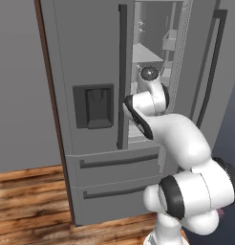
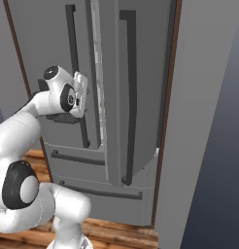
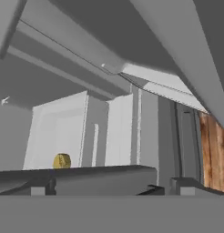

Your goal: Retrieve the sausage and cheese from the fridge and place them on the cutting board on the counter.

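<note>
A: What's the room like?

B: Plank wood floor (image 1: pixel 28 196), plain grey wall (image 1: pixel 19 81) to the left, and one tall grey fridge (image 1: pixel 90 57) with a dark dispenser panel (image 1: pixel 93 106) and two bottom drawers. Its right door (image 2: pixel 119 97) stands swung out; the left one is closed.

A: And the arm?

B: It is still outside the fridge, in front of the left door's handle, wrist level with a pale shelf (image 1: pixel 150 57) inside.

A: The tool?

B: In the hand view the tool (image 3: pixel 104 186) shows two dark fingertips (image 3: pixel 38 185) low in frame, set wide apart, with nothing between them (the base views hide them behind the wrist).

A: Any food in sight?

B: One small yellow lump, the cheese (image 3: pixel 62 161), standing deep in the fridge beyond the tips, on a white shelf. Its lower edge is cut off by the closed left door in front.

A: What's hard to read?

B: The fridge interior is mostly grey slabs at a tilt; which shelf the cheese is on I can't tell.
</note>
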Robot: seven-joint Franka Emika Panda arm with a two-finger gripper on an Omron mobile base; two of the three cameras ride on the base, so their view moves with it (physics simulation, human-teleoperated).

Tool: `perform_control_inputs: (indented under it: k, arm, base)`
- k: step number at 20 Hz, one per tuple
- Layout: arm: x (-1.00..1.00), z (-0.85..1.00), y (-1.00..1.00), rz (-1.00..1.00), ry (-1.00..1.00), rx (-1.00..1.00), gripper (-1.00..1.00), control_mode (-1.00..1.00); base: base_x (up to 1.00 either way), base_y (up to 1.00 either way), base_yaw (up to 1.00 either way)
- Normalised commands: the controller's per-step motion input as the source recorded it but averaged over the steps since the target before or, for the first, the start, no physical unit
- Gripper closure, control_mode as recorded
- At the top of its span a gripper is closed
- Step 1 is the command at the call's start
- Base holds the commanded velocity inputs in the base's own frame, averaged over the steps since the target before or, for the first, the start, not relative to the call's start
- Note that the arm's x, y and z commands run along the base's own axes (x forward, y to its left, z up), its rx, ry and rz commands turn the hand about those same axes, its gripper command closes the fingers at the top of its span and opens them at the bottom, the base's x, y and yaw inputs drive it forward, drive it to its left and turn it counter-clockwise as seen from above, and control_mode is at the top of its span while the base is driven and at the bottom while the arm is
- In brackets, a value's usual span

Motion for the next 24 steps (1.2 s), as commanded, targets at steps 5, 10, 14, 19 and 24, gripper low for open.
perform_control_inputs:
  k: [5,10,14,19,24]
  arm:
    - [0.32,0.0,-0.36,-0.22,-0.04,0.24,-1.0,-1.0]
    - [0.21,0.01,-0.17,-0.18,-0.11,0.18,-1.0,-1.0]
    - [0.01,0.0,-0.21,-0.13,-0.12,0.08,-1.0,-1.0]
    - [-0.08,0.02,-0.1,-0.09,-0.13,0.08,-1.0,-1.0]
    - [-0.03,0.1,-0.56,-0.07,-0.11,0.08,-1.0,-1.0]
  base:
    - [0.0,0.0,0.0]
    - [0.0,0.0,0.0]
    - [0.0,0.0,0.0]
    - [0.0,0.0,0.0]
    - [0.0,0.0,0.0]
